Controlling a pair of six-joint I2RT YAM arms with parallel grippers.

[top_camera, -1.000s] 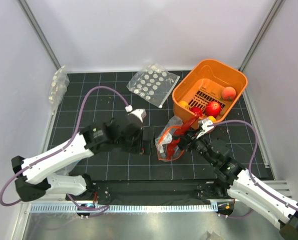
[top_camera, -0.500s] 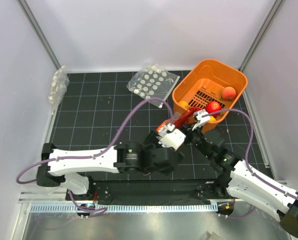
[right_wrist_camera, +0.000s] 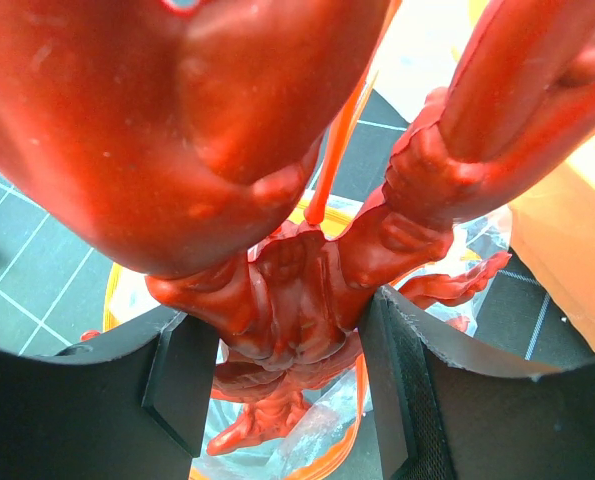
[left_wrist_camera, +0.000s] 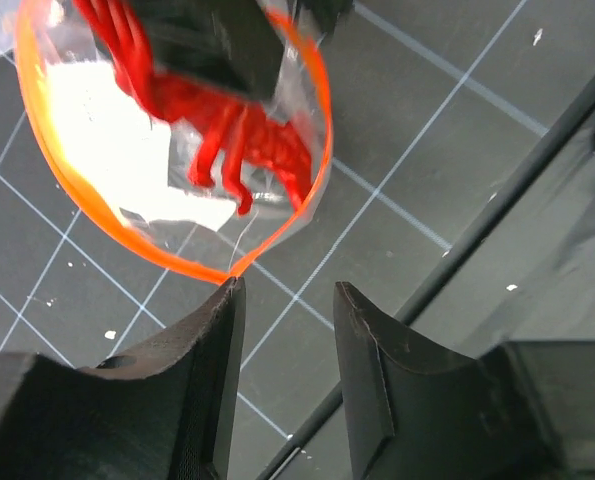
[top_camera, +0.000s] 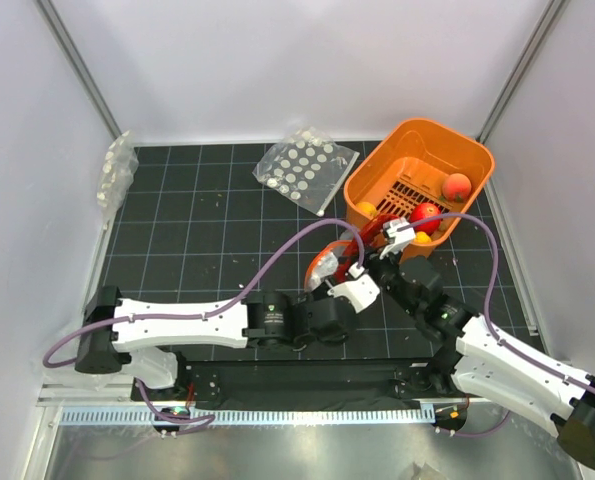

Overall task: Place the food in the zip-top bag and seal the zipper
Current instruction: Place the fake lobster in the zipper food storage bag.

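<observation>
The zip-top bag is near the table's middle with its mouth held wide open; the zipper forms an orange loop. My right gripper is shut on the food, a red lobster, whose legs and tail hang into the bag. My left gripper is open at the bag's near corner. Its left fingertip touches the end of the zipper, and nothing lies between the jaws. In the top view the left gripper sits close beside the right gripper. Red-orange fruit balls lie in the basket.
An orange slotted basket stands at the back right, just beyond the grippers. A clear bag of white discs lies at the back centre. Another clear bag leans at the far left edge. A dark rail runs past the left gripper.
My left arm has swung from just left of the bag to its near corner, and its jaws have narrowed. The right gripper, still holding the lobster, has shifted slightly toward the basket.
</observation>
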